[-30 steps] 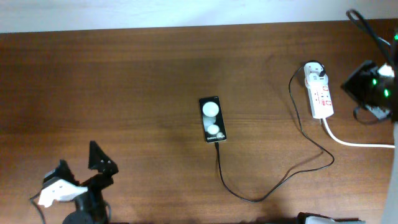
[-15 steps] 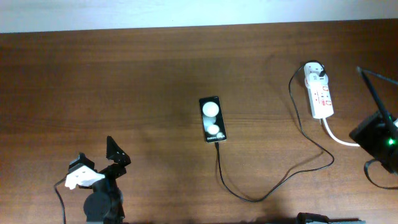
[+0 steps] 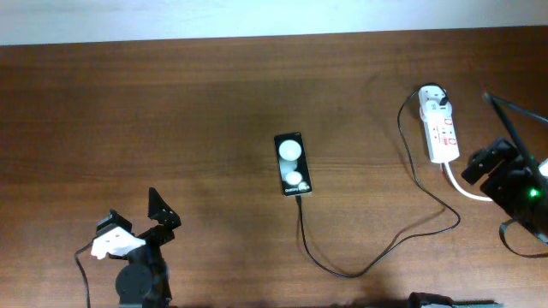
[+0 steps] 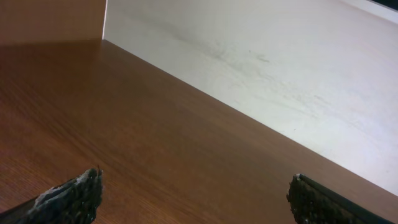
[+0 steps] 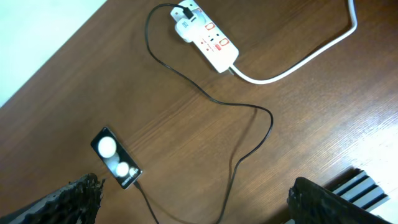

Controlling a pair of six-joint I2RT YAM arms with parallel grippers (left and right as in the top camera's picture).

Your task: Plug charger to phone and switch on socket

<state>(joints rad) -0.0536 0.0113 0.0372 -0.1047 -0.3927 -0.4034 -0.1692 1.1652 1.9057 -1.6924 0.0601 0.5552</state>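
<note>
The black phone (image 3: pixel 292 164) lies flat at mid-table, its screen reflecting two lights; it also shows in the right wrist view (image 5: pixel 116 158). The thin black charger cable (image 3: pixel 342 273) runs from the phone's near end, where its tip meets the phone, in a loop to the white adapter (image 3: pixel 432 98) on the far end of the white socket strip (image 3: pixel 443 135). The right wrist view shows the strip (image 5: pixel 213 42) with red markings. My right gripper (image 3: pixel 486 160) is open and empty, raised just right of the strip's near end. My left gripper (image 3: pixel 161 214) is open and empty at the front left.
The thick white cord (image 3: pixel 473 193) leaves the strip's near end toward the right edge, under my right arm. The pale wall (image 4: pixel 280 68) borders the table's far edge. A grey slatted part (image 5: pixel 357 186) sits at the front right edge.
My right arm drew back from beside the strip toward the front right, then edged up and left. My left arm shifted right, then stayed. Phone, cable and strip have not moved.
</note>
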